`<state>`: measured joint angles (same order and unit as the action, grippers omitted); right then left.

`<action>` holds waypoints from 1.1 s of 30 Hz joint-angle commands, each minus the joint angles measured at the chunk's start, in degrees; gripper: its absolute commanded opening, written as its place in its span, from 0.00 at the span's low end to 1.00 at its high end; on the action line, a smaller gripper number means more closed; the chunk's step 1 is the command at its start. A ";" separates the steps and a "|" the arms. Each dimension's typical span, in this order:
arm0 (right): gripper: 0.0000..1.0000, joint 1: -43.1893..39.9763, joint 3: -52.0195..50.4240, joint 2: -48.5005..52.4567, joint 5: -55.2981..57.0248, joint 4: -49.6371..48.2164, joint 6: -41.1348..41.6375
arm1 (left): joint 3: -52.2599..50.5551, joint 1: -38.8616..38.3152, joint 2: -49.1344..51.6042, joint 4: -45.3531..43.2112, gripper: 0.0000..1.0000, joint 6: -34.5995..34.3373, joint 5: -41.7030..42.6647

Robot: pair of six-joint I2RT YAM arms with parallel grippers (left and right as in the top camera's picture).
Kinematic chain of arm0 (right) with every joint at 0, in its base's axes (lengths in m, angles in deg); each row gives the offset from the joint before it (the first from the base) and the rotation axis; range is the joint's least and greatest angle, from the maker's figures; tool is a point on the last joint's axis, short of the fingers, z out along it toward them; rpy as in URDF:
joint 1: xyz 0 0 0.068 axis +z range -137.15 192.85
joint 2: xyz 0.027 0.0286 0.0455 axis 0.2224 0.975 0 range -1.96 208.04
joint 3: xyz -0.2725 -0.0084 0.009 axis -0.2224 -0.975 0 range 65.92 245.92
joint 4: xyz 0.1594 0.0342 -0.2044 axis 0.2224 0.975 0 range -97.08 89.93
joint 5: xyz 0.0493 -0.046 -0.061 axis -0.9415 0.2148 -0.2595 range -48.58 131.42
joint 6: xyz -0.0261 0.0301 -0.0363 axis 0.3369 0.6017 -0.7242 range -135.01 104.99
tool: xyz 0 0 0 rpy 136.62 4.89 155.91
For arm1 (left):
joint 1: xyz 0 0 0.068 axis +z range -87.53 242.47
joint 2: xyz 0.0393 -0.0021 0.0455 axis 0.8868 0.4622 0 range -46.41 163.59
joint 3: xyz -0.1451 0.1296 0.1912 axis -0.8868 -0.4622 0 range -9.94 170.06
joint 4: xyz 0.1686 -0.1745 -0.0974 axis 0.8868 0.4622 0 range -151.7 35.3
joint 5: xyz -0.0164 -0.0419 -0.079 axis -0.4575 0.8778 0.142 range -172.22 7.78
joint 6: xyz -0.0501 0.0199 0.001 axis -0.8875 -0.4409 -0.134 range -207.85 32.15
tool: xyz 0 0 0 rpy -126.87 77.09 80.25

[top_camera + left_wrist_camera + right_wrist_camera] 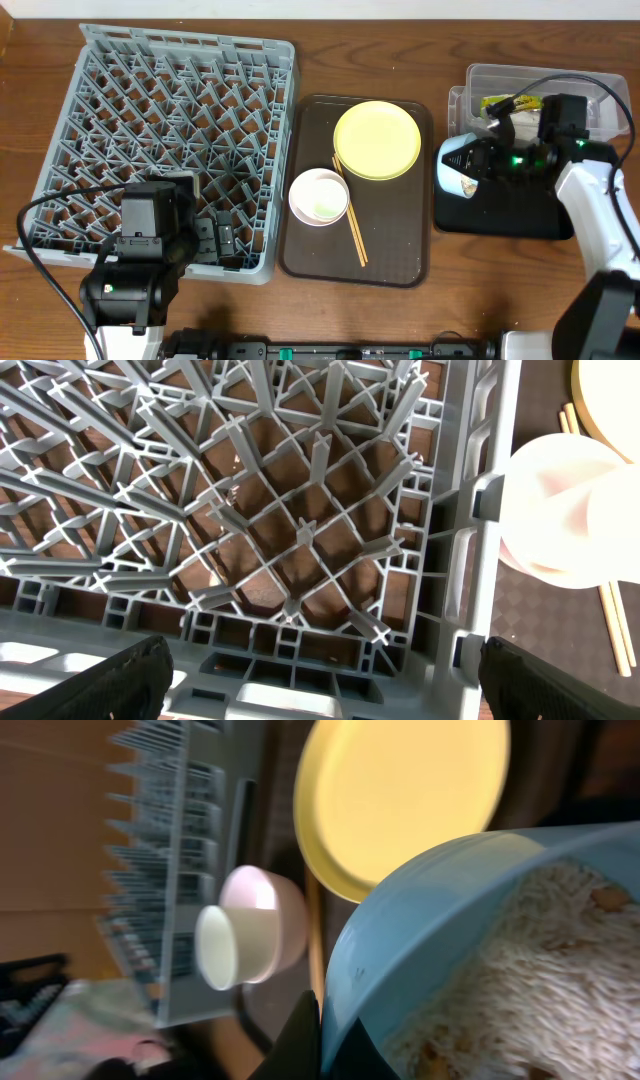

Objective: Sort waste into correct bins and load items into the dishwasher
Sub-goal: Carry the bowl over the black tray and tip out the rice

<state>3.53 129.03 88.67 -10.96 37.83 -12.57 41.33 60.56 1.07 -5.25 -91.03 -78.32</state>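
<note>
My right gripper (487,160) is shut on the rim of the light-blue bowl (458,165), which hangs tipped over the left end of the black tray (500,215). In the right wrist view the bowl (440,910) is full of white rice and scraps (530,980), and the gripper (322,1042) pinches its rim. A snack wrapper (505,103) lies in the clear tub (600,90). The yellow plate (377,139), white bowl (319,197) and chopsticks (350,215) sit on the brown tray (400,270). My left gripper (215,238) hangs open and empty over the grey rack's (170,110) near right corner.
The left wrist view shows the rack's lattice (300,530), with the white bowl (560,510) and chopsticks (615,630) beyond its right wall. Cables run from both arms. Bare wooden table lies in front of the brown tray and the black tray.
</note>
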 commanded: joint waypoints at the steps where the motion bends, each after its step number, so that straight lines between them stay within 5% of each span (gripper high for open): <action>1: 0.01 -2.29 -0.24 2.86 -12.31 -0.07 -3.17 | 1.09 0.13 0.00 0.09 0.98 -0.50 -0.50; 33: 0.01 -21.40 -0.31 17.40 -33.22 3.26 -4.66 | 1.09 0.13 0.00 0.11 0.98 -0.50 -0.50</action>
<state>-15.60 128.90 105.52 -40.25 40.69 -16.14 41.33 60.56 1.07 -5.23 -91.03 -78.32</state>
